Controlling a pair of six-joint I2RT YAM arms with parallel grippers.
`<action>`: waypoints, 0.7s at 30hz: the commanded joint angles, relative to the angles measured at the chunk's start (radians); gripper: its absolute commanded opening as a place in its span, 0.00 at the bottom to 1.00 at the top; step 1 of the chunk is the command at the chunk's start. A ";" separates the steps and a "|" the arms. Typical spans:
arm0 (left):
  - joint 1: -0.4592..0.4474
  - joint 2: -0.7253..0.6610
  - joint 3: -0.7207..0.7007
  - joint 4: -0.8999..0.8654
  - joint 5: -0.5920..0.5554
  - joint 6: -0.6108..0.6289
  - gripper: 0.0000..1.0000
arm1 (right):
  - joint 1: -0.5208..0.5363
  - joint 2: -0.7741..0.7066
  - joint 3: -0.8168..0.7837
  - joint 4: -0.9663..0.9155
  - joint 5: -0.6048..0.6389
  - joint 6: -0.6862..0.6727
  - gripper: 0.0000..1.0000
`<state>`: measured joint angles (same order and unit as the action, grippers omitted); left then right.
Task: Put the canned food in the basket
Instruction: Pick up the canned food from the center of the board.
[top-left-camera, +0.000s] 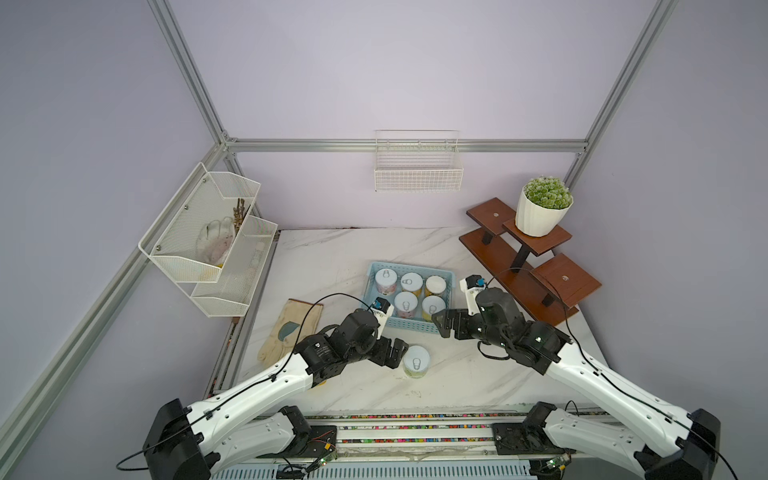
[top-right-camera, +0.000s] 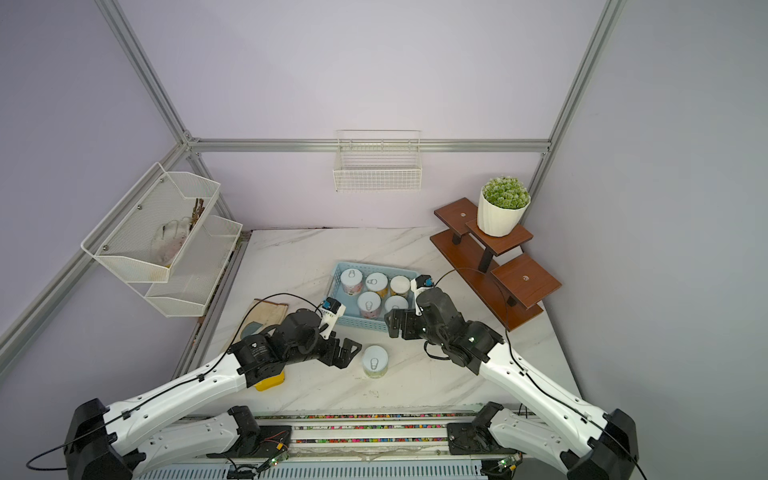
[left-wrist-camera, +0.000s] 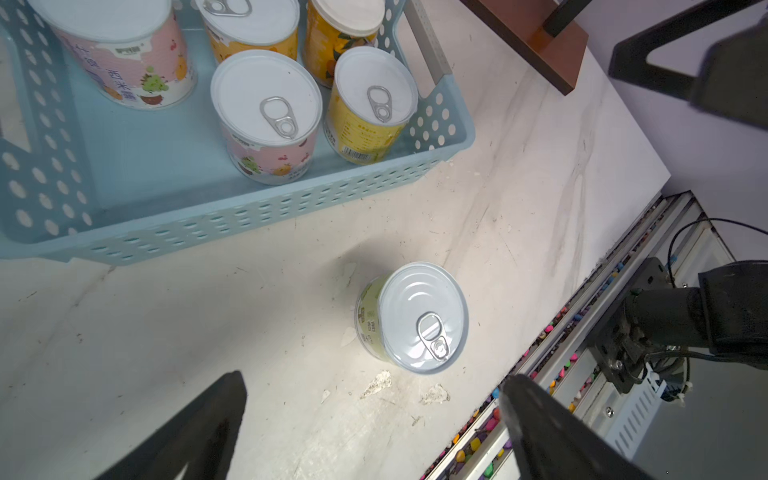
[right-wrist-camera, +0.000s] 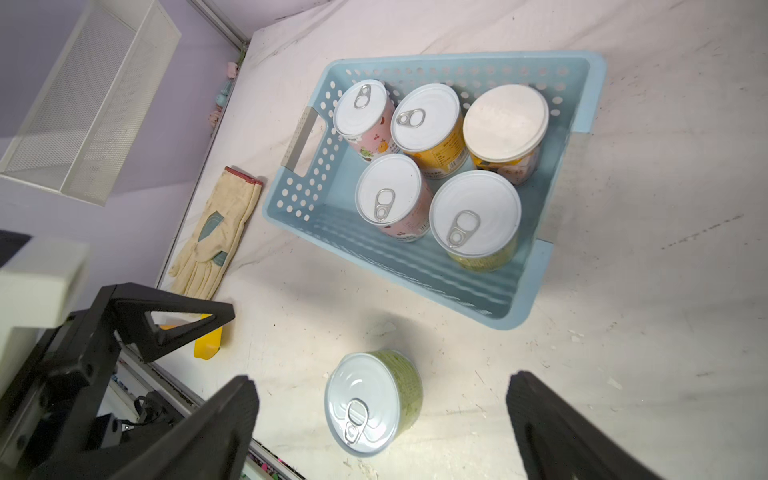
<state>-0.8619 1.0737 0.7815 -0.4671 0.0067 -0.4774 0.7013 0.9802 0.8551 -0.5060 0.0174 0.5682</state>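
Last can (top-left-camera: 416, 362) is on the worktop (top-left-camera: 478, 374), lower centre in both top views, clear of the basket (top-left-camera: 409, 326). The five other cans are in the basket. Left hand (top-left-camera: 400, 353) is spread wide and empty, just beside the can. Right hand (top-left-camera: 439, 326) is also wide and empty, by the basket's lower-right corner.

Can stands upright: axis vertical, pull-tab lid up, green label. It's round, so any approach angle works.

Suggest the left hand straddles it mid-height, closes firmly, lifts it above the rim and sets it in the free slot at the basket's lower left. Keep the right hand clear.
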 joint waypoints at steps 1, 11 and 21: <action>-0.058 0.066 0.064 -0.017 -0.101 -0.037 1.00 | -0.012 -0.101 -0.062 0.056 0.042 -0.049 0.99; -0.191 0.276 0.198 -0.041 -0.172 -0.073 1.00 | -0.056 -0.230 -0.123 -0.007 -0.179 -0.098 1.00; -0.222 0.424 0.262 -0.060 -0.208 -0.128 1.00 | -0.097 -0.377 -0.215 -0.034 -0.282 -0.049 1.00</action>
<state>-1.0782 1.4818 1.0046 -0.5201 -0.1738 -0.5732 0.6083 0.6552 0.6476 -0.5240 -0.2611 0.4934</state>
